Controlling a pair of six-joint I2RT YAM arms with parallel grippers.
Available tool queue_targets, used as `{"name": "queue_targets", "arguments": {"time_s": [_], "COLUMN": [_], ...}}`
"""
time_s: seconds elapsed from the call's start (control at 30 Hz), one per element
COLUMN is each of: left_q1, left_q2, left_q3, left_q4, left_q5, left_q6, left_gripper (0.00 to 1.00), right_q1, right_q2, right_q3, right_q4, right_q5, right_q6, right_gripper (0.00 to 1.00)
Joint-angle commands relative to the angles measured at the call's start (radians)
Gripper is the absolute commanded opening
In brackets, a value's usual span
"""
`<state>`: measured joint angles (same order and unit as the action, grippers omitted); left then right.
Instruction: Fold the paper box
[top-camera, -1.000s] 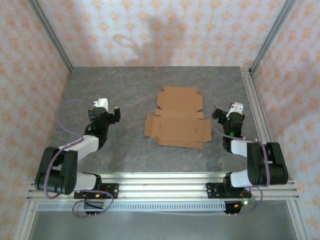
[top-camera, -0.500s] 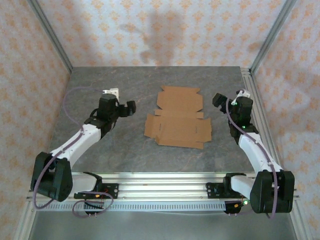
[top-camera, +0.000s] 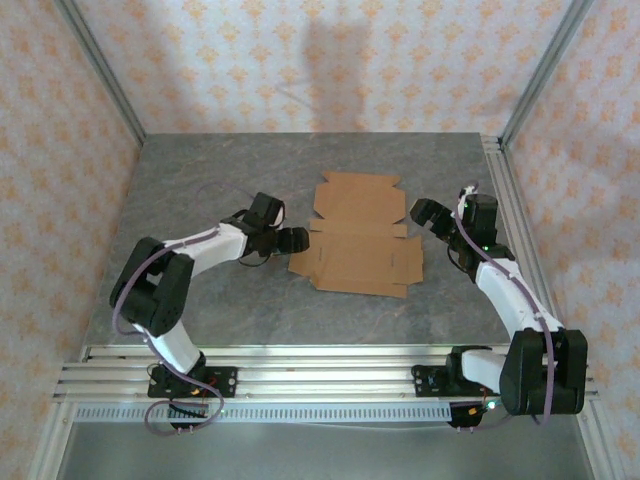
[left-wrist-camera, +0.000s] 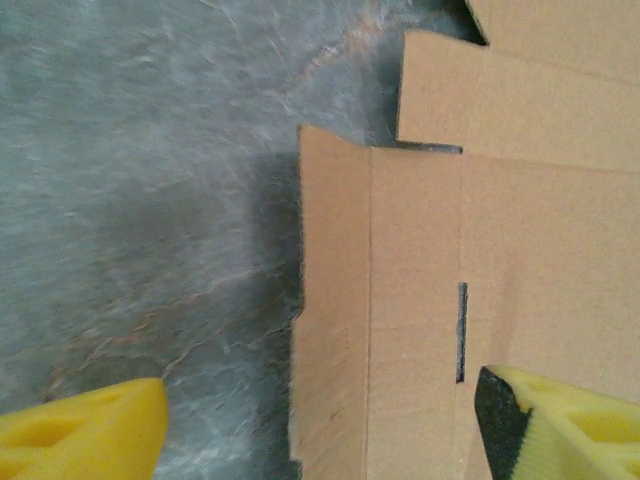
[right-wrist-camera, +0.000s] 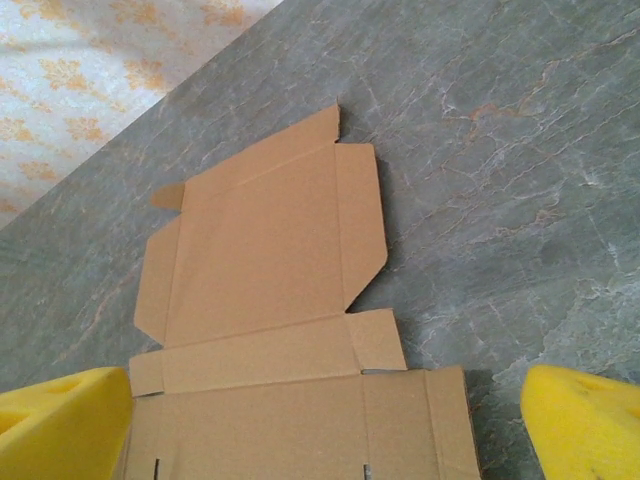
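The box (top-camera: 358, 235) lies flat and unfolded on the table (top-camera: 200, 180), between the two grippers.

The left gripper (top-camera: 293, 240) sits at the box's left edge with its jaws spread. In its wrist view, the left gripper (left-wrist-camera: 312, 432) straddles that edge. The left pad (left-wrist-camera: 95, 435) is over bare table (left-wrist-camera: 140, 200). The right pad (left-wrist-camera: 565, 425) is over the box (left-wrist-camera: 520, 250), just beside a narrow slot (left-wrist-camera: 461, 332). A creased side flap (left-wrist-camera: 335, 300) runs between the pads, ahead of the gripper. Its outer edge casts a shadow on the table, and I cannot tell whether it is lifted. Neither pad clearly touches the cardboard.

The right gripper (top-camera: 422, 212) is just beside the box's right edge, near where the two large panels join, with its jaws wide apart and nothing in them. In its wrist view, the box (right-wrist-camera: 265, 260) spreads out ahead of the right gripper (right-wrist-camera: 322, 425) and below it. The near panel reaches from the left pad (right-wrist-camera: 60, 425) past the middle. The right pad (right-wrist-camera: 585, 425) is over bare table (right-wrist-camera: 500, 150), apart from the cardboard.
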<state>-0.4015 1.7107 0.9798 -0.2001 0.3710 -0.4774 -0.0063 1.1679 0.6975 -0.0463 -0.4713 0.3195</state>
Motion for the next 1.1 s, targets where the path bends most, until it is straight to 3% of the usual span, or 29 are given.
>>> {"name": "queue_targets", "arguments": {"time_s": [0.0, 0.07, 0.23, 0.33, 0.63, 0.77, 0.97, 1.07], "left_q1": [-0.006, -0.008, -0.008, -0.007, 0.023, 0.07, 0.09, 0.106], "left_q2": [0.033, 0.062, 0.099, 0.092, 0.066, 0.063, 0.111, 0.131], "left_q3": [0.047, 0.066, 0.1, 0.106, 0.148, 0.169, 0.302, 0.34], "left_q4": [-0.027, -0.036, -0.051, -0.067, -0.187, -0.187, -0.36, -0.371], "left_q5": [0.048, 0.048, 0.043, 0.032, -0.015, 0.037, 0.053, 0.041], "left_q6": [-0.019, -0.018, -0.015, 0.001, 0.152, 0.165, 0.374, 0.379], "left_gripper": [0.68, 0.58, 0.13, 0.04, 0.0, 0.0, 0.0, 0.02], "right_q1": [0.005, 0.005, 0.005, 0.005, 0.006, 0.008, 0.039, 0.055], "right_q2": [0.01, 0.01, 0.0, -0.013, -0.056, -0.047, -0.009, 0.01], "right_q3": [-0.002, -0.005, -0.006, -0.005, -0.013, -0.01, 0.0, 0.009], "right_q4": [-0.002, -0.001, -0.016, -0.029, -0.08, -0.106, -0.14, -0.176], "right_q5": [-0.018, -0.022, -0.017, -0.006, 0.068, 0.05, -0.024, -0.017], "right_q6": [0.018, 0.023, 0.023, 0.015, -0.03, -0.03, -0.056, -0.071], "right_gripper": [1.0, 1.0, 1.0, 1.0, 0.99, 0.99, 0.99, 0.99]}}
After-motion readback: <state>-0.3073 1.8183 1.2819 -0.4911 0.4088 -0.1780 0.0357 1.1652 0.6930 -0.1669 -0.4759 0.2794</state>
